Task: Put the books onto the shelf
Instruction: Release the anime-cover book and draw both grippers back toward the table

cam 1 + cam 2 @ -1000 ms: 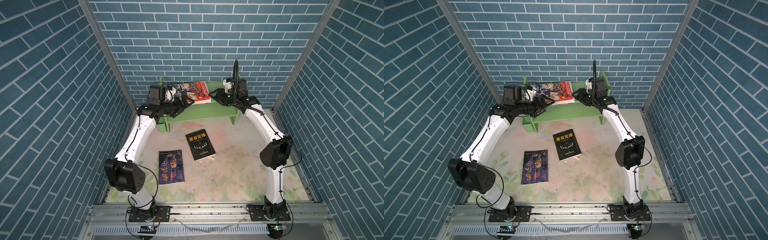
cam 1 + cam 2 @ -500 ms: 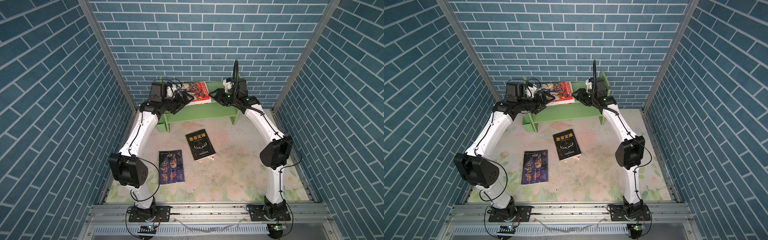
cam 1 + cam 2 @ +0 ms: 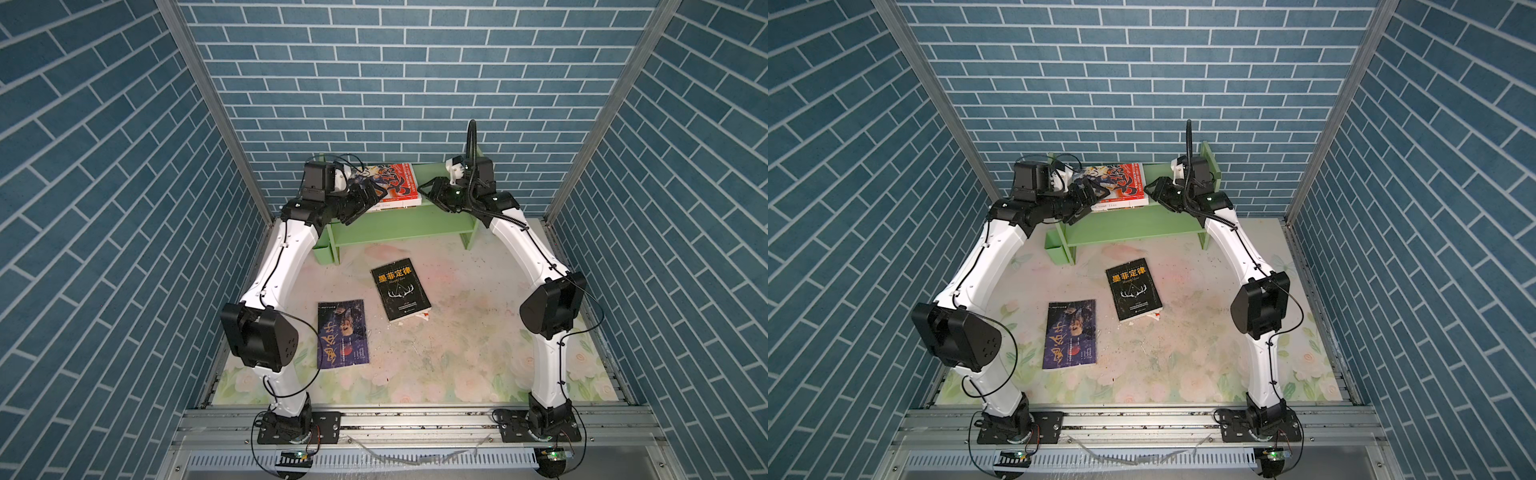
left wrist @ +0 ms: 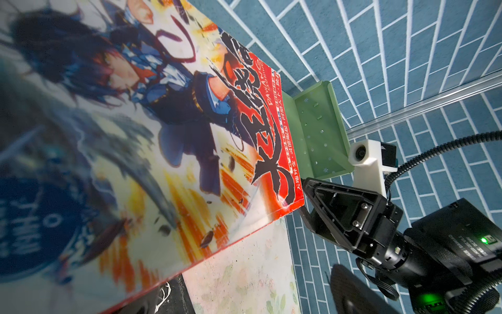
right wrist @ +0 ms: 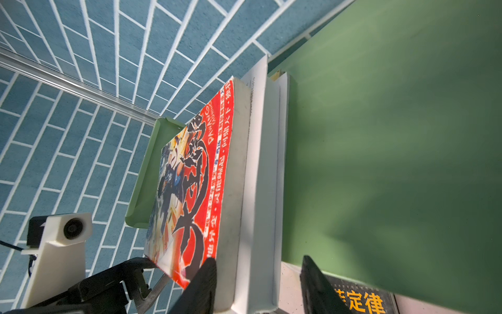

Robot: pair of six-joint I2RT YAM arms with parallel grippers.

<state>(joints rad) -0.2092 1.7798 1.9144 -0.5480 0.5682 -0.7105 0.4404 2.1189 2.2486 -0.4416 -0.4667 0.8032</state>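
Blue brick walls (image 3: 374, 83), floral mat (image 3: 457, 353). Upper centre: left gripper (image 3: 368, 194) spread wide at left edge of books (image 3: 392, 183) stacked atop shelf (image 3: 399, 226). Right gripper (image 3: 429, 192) half-spread astride their right corner, clamping unclear. Top cover: "DAWANG". Mid-frame on mat: black book (image 3: 401, 289), "墨菲定律"; lower left, purple book (image 3: 343, 332).

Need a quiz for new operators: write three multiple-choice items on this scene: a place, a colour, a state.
1. Where is the black book with antlers? A in a gripper; B on the table before the shelf; C atop the stack.
2. What colour is the shelf? A white; B red; C light green.
3. How is the left gripper? A open, empty; B shut on a book; C out of view.
Key: 1 B, it lies flat on the floral table; 2 C, its boards are light green; 3 A, its jaws stand spread, holding nothing.
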